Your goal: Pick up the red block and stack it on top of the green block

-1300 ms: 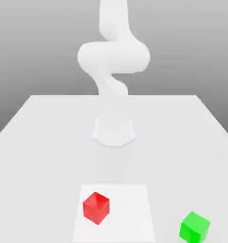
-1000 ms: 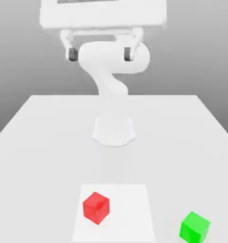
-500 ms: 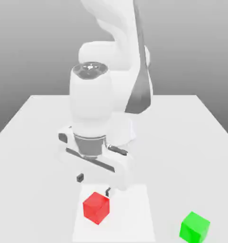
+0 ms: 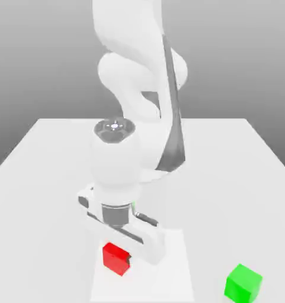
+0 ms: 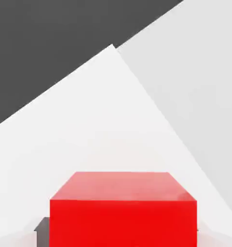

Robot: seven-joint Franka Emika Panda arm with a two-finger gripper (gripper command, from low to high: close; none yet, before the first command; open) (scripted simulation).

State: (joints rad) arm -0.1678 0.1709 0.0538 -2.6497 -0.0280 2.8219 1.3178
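Hand (image 4: 116,251) lowered around red block (image 4: 115,259), which is partly hidden, cannot tell if pinched, green block (image 4: 243,284) cut off below

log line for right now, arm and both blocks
gripper: down at red block, fingers either side, grip unconfirmed | red block: on white square, unstacked | green block: off white square, nothing on top
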